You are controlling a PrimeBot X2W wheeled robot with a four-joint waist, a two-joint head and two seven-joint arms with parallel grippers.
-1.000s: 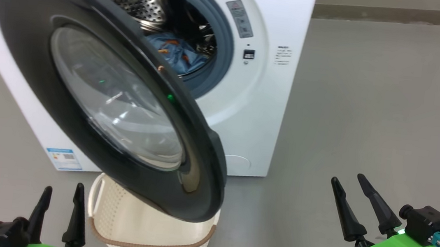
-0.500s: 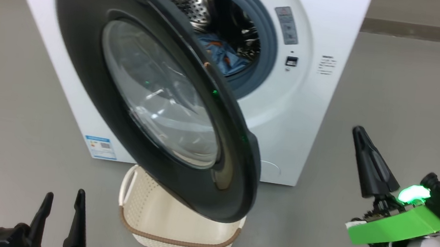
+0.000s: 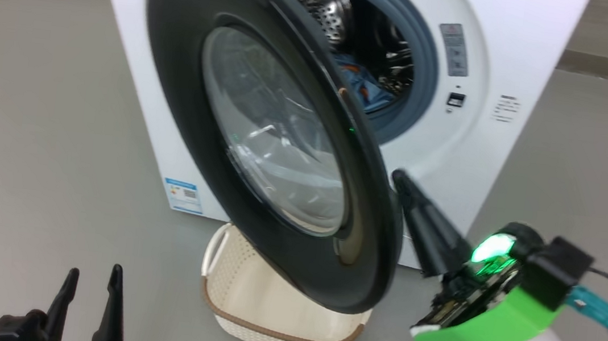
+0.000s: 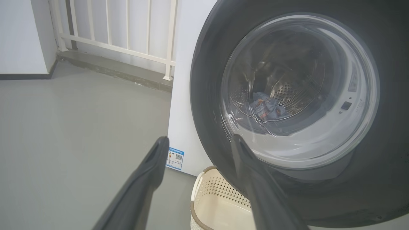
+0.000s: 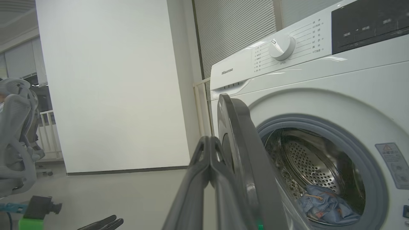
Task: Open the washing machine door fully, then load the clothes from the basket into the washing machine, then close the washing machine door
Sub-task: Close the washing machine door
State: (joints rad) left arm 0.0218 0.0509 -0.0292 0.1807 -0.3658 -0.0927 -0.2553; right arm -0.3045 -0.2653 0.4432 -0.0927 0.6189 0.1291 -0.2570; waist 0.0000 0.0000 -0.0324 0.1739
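Two right fingers (image 3: 429, 230) clenched beside washing machine door (image 3: 178, 65); left fingers (image 3: 112, 309) (low) spread.

The head view looks down on the washing machine door (image 3: 178, 65) and basket (image 3: 229, 276). The left wrist view, low and close, faces the door's glass; the right wrist view sights along its edge. All share the door.

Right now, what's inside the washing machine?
Light blue clothes lie low in the steel drum. The open door hides part of the drum in the head view.
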